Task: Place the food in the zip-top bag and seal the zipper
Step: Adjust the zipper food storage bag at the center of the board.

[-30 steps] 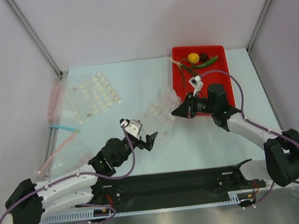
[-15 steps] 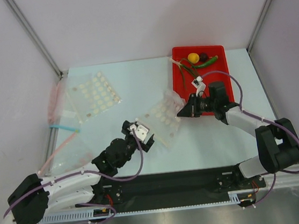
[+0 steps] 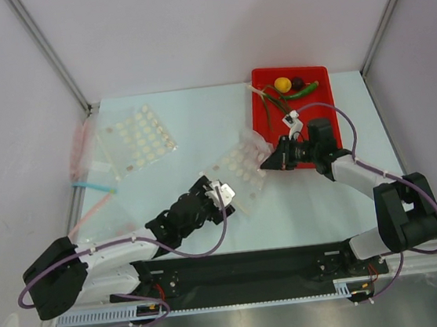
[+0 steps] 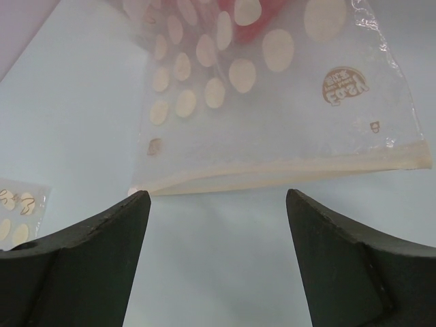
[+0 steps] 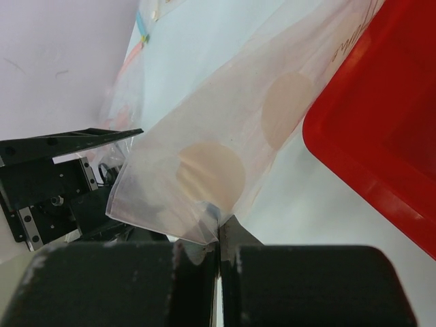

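Near the middle of the counter, a little toward its right edge, the dotted bag lies mostly flat, with its right corner lifted off the surface. The right gripper is clamped on that corner. In the right wrist view its jaws meet on the clear plastic, and the bag rises away from them toward the upper right, two pale dots showing through the film.

The left gripper sits just beside the bag's near edge. Its jaws are spread wide with nothing between them. From the left wrist its two dark fingers frame bare counter, and the bag lies just beyond their tips, apart from them. A pale band runs along the bag's closest edge, and a small round brown logo shows near one corner. Whether that band is the zipper cannot be told.

At the far right corner stands a red tray, its left rim just beside the lifted bag corner. The food is at the tray's far end: a yellow ball, a maroon ball touching it, a green chili and thin stalks that reach over the tray's left rim.

Toward the far left corner lies a second dotted bag, flat. Plain clear bags with pink and blue strips lie along the left edge.
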Robot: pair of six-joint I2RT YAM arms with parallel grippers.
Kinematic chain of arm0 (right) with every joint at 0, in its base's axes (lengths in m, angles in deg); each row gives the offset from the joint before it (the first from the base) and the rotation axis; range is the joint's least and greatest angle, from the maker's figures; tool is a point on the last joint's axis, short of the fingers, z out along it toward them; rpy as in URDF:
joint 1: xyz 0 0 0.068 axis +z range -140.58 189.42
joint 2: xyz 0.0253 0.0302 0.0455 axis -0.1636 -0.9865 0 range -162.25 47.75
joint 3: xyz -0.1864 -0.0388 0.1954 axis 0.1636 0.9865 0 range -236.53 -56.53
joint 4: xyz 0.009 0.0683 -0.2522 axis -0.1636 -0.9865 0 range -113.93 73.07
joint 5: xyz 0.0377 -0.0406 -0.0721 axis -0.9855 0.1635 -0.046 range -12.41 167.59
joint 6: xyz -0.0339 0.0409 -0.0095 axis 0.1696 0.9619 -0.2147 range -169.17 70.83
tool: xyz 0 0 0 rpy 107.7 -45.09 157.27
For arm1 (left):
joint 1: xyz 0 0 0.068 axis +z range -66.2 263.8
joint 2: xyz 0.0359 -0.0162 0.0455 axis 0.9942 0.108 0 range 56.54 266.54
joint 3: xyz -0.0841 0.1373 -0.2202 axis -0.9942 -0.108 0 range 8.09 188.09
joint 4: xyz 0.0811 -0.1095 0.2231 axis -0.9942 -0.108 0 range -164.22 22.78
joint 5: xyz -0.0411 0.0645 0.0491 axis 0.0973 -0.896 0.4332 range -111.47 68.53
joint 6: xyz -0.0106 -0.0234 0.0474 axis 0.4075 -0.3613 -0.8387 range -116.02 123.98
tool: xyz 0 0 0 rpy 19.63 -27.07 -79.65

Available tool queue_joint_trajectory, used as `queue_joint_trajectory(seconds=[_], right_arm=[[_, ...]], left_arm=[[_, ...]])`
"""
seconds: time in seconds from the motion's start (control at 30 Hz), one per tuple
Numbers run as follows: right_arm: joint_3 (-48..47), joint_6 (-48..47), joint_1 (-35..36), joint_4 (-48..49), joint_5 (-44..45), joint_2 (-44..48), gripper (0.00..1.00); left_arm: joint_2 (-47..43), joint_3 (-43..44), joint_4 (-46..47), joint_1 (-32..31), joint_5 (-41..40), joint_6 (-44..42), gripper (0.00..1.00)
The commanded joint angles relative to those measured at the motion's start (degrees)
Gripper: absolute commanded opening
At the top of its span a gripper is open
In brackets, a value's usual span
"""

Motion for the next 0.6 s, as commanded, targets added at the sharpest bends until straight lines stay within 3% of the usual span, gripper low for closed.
queue_joint_trajectory(seconds=[0.0,0.37,0.47,0.57], right_arm=[[-2.06,0.23,-0.2,0.57,-1.58,0.28,0.0],[-1.88,0.93,-0.2,1.45,-2.19,0.2,0.0],[-1.79,1.2,-0.2,1.89,-2.46,0.11,0.0],[-1.53,1.9,-0.11,2.68,-2.81,-0.07,0.0]], left_arm=[[1.56,3.48,-1.02,-0.44,1.94,-2.39,0.86],[10.34,8.41,-2.62,-3.08,-5.17,-7.31,0.8],[12.72,9.37,-1.39,-3.08,-6.67,-8.37,0.72],[14.65,9.73,1.07,-3.08,-6.24,-8.98,0.5]])
